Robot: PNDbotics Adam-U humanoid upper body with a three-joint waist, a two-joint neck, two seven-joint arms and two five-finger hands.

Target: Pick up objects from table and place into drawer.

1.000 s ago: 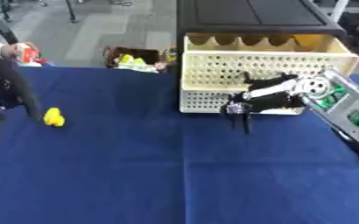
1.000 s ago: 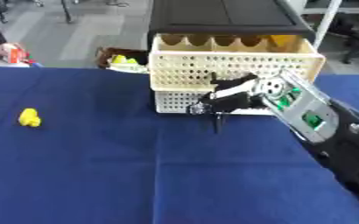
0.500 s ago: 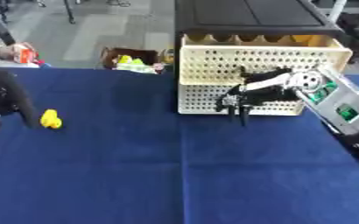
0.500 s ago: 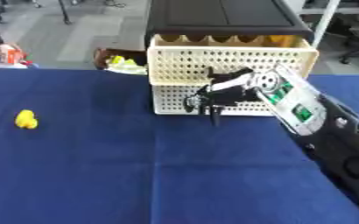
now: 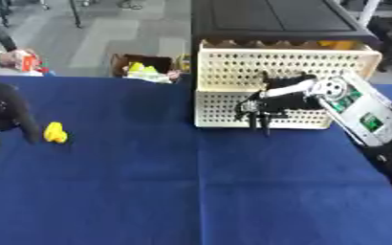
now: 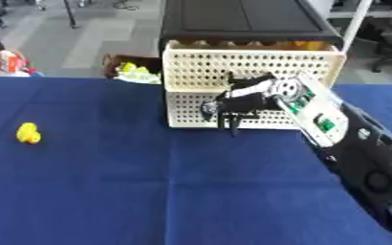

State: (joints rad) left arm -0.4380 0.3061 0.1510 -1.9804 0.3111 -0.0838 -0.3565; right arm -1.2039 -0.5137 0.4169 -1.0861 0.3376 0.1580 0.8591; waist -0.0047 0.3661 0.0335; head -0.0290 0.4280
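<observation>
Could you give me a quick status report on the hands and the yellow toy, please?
Right hand at front of cream perforated drawer unit, fingers pointing down, holding nothing. Left hand unseen. Small yellow toy lies alone on blue tablecloth, nothing blocking.

Soft even daylight, slight overall blur

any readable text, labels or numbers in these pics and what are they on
No text can be read in either view.
Green panels on the right forearm, behind the right robot hand: markings, if any, too blurred to read.
White perforated drawer unit: no label visible.
Yellow object on the blue table: no print visible.
Left robot hand: plain black.
</observation>
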